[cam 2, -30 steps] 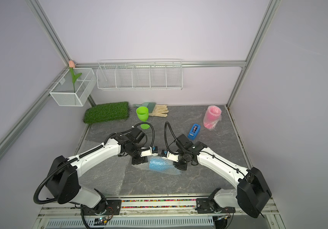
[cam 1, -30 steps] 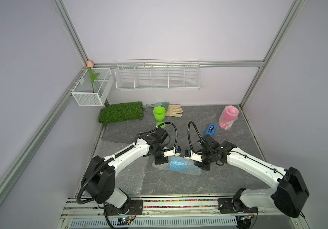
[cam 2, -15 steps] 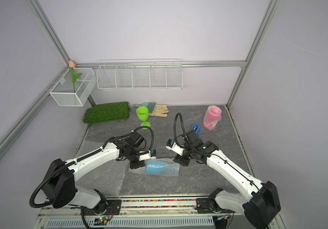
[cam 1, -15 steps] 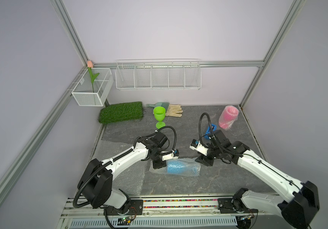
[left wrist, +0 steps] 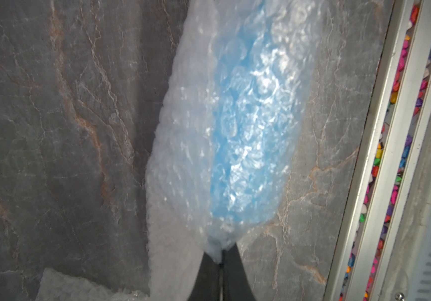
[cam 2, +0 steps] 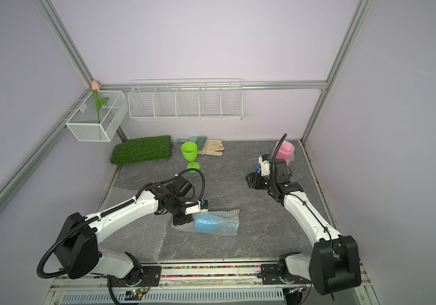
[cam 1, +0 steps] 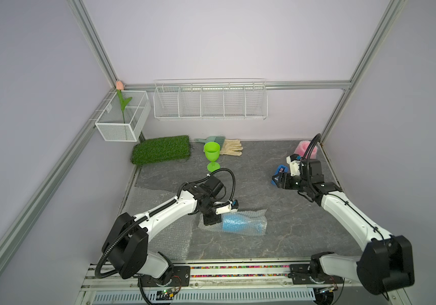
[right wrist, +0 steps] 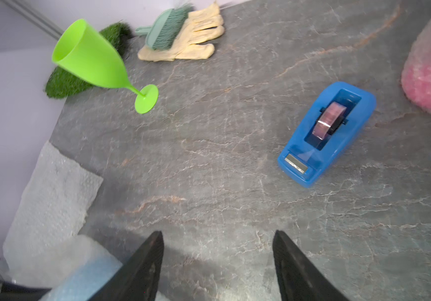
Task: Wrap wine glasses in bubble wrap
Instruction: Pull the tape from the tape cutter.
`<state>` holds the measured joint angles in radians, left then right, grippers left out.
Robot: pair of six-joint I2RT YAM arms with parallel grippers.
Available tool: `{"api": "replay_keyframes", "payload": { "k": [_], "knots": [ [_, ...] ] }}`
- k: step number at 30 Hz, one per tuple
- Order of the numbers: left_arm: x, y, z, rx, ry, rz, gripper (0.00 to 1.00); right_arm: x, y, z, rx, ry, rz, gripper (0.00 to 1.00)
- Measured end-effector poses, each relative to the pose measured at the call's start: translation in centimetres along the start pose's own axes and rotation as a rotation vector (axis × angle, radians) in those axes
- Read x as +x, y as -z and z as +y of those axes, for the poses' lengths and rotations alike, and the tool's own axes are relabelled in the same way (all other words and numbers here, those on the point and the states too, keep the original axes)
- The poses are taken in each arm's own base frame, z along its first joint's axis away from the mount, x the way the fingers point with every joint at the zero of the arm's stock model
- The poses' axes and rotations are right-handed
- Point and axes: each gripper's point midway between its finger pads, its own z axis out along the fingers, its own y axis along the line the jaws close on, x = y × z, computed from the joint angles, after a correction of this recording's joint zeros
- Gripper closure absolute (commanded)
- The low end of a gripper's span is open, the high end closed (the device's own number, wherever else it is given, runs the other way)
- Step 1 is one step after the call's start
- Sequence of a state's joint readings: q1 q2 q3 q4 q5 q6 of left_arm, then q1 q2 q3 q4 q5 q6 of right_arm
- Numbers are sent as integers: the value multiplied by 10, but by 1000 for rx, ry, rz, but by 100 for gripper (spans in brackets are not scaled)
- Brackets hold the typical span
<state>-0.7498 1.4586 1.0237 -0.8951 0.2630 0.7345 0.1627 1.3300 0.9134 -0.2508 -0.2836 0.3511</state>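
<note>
The blue goblet (cam 1: 234, 223) lies on its side at the front middle of the table (cam 1: 264, 250), rolled up in wrap (cam 1: 260, 227). The left gripper (cam 1: 211, 219) is down at the narrow end of the bundle. The wrist view shows why: the loose wrap past the bowl is gathered to a point, and the black fingers (left wrist: 209, 276) are pinched tight on that tail. No gap shows between them, and it is film they have, not the goblet's plastic. By the look of it, that pinch is there to stop the roll springing open.

Over to the right gripper (right wrist: 218, 234), which hangs above bare table with its fingers (right wrist: 144, 265) spread wide. Nothing sits between them and they touch nothing. The dispenser (right wrist: 326, 133) stands just ahead of them, cutter end toward the gripper, and the top views put the two close together. The likely plan is to fetch tape to seal the bundle while the left arm pins it.

Elsewhere, the pink goblet (cam 2: 285, 150) rests in the back right corner, already in wrap. The green goblet (cam 1: 212, 151) stands upright and bare toward the back, near the glove (cam 1: 234, 147) and brush (right wrist: 167, 28). A spare sheet (cam 1: 145, 198) lies flat at the front left, handy for it. So one goblet looks finished, one needs closing and one is not yet started.
</note>
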Motion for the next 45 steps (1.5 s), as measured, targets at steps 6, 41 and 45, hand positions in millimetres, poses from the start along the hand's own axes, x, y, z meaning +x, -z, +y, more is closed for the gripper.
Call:
{"api": "replay_keyframes", "payload": {
  "k": [6,41,45],
  "knots": [
    [-1,-1,-2,-4,-12,8,100,-17,-38,-50,-69,-320,-9,45],
    [-2,-2,-4,5,-20,5,100,-7,-109,-92,-157,-588,36,91],
    [-2,-2,-5,8,-19,6,100,-8,-109,-92,-155,-604,36,93]
  ]
}}
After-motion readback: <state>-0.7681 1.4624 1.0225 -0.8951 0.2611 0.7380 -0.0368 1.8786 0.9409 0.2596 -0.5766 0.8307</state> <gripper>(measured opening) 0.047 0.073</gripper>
